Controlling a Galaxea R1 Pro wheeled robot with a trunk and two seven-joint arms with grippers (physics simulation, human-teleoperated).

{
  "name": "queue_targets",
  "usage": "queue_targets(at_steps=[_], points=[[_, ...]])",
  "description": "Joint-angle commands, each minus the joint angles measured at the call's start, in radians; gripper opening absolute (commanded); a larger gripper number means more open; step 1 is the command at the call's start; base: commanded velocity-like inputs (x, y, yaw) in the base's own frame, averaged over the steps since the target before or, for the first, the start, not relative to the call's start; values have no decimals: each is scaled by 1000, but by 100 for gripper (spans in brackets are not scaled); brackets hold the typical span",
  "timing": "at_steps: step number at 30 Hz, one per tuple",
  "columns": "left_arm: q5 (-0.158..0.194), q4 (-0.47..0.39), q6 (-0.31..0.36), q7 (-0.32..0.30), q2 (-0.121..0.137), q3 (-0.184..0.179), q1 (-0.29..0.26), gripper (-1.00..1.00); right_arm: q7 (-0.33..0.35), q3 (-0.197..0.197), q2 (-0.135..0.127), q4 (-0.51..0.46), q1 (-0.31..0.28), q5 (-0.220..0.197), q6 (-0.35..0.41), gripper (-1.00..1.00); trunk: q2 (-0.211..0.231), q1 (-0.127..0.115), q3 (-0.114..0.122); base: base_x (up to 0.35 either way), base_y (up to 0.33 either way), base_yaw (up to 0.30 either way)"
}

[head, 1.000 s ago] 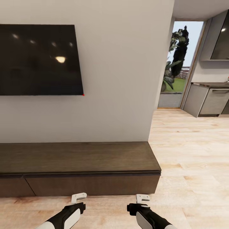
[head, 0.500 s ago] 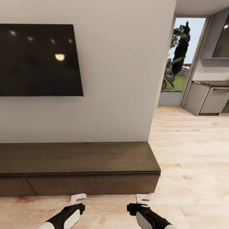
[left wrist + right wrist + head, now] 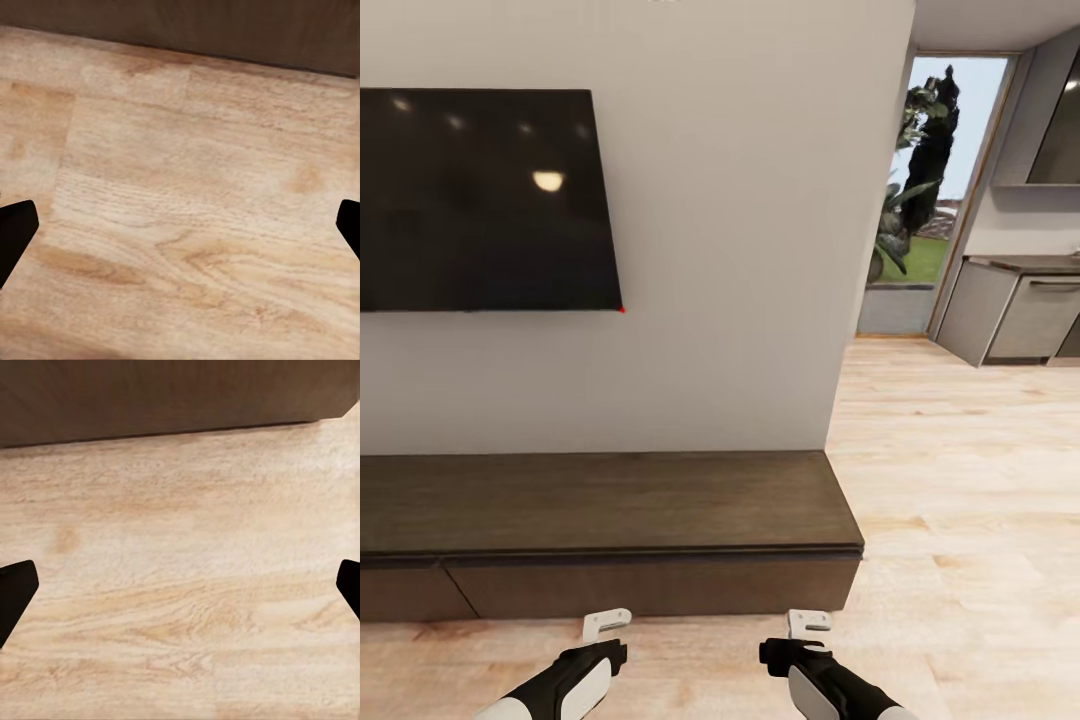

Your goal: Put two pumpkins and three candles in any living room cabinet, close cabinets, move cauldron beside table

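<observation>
While the robot faces the cabinet point(image 3: 610, 530), both arms sit low and tucked in front of the trunk, likely a carry-nothing travel pose before working the drawers. Left gripper point(image 3: 606, 622) and right gripper point(image 3: 809, 622) hang over the wood floor point(image 3: 960, 560), just short of the cabinet front and not touching it. Each wrist view shows two dark fingertips at the picture's far edges with bare floor between, so fingers are spread wide and hold nothing: left fingertips point(image 3: 15, 232), right fingertips point(image 3: 15, 589).

Cabinet runs along the wall under the TV point(image 3: 485, 200); drawer fronts look flush and closed, with one seam visible near the left. Top is bare. No pumpkins, candles or cauldron on view from this spot, so their location can't be told.

Judgement: robot is lined up at the cabinet's right end, probably to pull a drawer open, hands free for that.

Kitchen units point(image 3: 1010, 315) and a doorway with plants point(image 3: 920, 180) sit off to the right. No brand, label or readable writing anywhere; TV screen is dark with ceiling-light reflections.
</observation>
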Motion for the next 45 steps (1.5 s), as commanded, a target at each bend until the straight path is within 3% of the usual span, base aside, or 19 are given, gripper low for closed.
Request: queue_targets(at_steps=[1, 45], points=[[5, -3, 6, 8, 1, -8, -1, 100, -8, 8, -1, -2, -1, -5, 4, 100, 7, -4, 2, 0, 0, 0], [5, 1, 4, 8, 1, -8, -1, 100, -10, 9, 0, -2, -1, -5, 10, 100, 315, -173, 140, -22, 0, 0]])
